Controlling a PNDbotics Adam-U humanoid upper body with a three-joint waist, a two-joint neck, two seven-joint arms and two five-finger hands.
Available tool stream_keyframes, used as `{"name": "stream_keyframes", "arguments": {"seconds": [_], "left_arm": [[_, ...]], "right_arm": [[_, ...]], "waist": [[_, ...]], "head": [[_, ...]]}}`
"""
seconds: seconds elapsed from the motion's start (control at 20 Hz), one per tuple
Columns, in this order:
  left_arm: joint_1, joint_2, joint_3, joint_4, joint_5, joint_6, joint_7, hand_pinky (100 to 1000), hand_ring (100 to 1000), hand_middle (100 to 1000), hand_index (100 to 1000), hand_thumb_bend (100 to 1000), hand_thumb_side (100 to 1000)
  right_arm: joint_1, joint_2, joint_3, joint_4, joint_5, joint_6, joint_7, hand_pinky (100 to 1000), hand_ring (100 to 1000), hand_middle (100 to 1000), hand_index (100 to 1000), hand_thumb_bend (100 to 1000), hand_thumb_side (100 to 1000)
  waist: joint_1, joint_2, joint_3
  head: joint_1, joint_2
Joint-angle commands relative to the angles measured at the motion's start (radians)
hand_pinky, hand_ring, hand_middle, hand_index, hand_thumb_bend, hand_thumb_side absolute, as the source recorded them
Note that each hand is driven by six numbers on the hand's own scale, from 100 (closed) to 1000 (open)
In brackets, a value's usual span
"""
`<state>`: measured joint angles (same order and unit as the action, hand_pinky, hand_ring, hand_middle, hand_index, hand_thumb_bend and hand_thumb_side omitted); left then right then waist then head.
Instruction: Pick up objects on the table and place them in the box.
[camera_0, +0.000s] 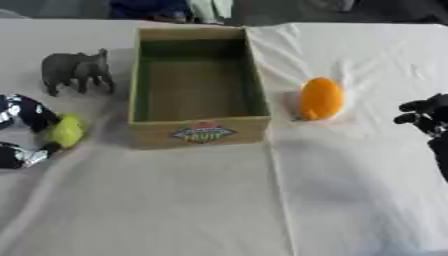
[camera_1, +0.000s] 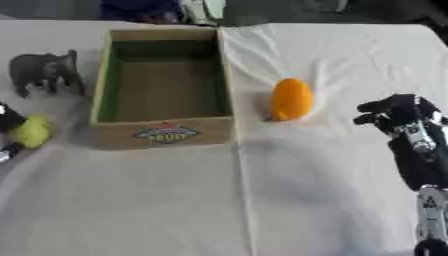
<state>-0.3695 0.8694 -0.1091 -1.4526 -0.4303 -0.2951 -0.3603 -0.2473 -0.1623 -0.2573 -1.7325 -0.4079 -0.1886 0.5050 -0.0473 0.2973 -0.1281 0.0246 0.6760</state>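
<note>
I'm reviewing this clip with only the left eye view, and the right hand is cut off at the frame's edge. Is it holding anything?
Observer: No. The right eye view shows the whole right hand, with its fingers open and nothing in them.
Operator: Here the left hand is curled round a yellow-green object. Does the right hand touch the orange object?
Observer: No. With the whole hand in view, bare tablecloth separates them.
Operator: Where does its arm enter?
Observer: The forearm rises from the lower right corner. It is black with silver parts.
</note>
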Motion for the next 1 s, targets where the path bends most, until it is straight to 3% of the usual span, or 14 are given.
{"name": "stream_keyframes", "arguments": {"seconds": [0.05,0.3,0.65,1.0], "left_arm": [[-0.001,0.013,-0.006,0.0,-0.012,0.009,0.032,592,439,383,604,100,310],[-0.002,0.014,-0.002,-0.011,-0.003,0.015,0.072,563,379,310,539,100,300],[-0.003,0.016,0.017,-0.037,0.03,0.036,0.142,545,356,280,514,100,283],[-0.028,0.031,0.057,-0.163,0.119,0.051,0.215,549,353,274,511,100,257]], "right_arm": [[-0.011,-0.016,0.001,-0.007,0.002,-0.002,0.003,614,683,522,641,100,416],[-0.011,-0.015,0.001,-0.007,0.002,-0.002,0.003,614,683,522,641,100,417],[-0.011,-0.015,-0.001,-0.007,0.002,-0.001,0.002,614,683,523,642,100,416],[-0.011,-0.017,-0.002,-0.007,0.002,0.002,0.002,614,683,523,642,100,415]], "waist": [[0.001,-0.015,0.0],[0.001,-0.015,0.0],[0.002,-0.016,0.0],[0.006,-0.02,0.002]], "head": [[0.002,-0.003],[0.0,-0.004],[-0.002,-0.007],[0.02,-0.019]]}}
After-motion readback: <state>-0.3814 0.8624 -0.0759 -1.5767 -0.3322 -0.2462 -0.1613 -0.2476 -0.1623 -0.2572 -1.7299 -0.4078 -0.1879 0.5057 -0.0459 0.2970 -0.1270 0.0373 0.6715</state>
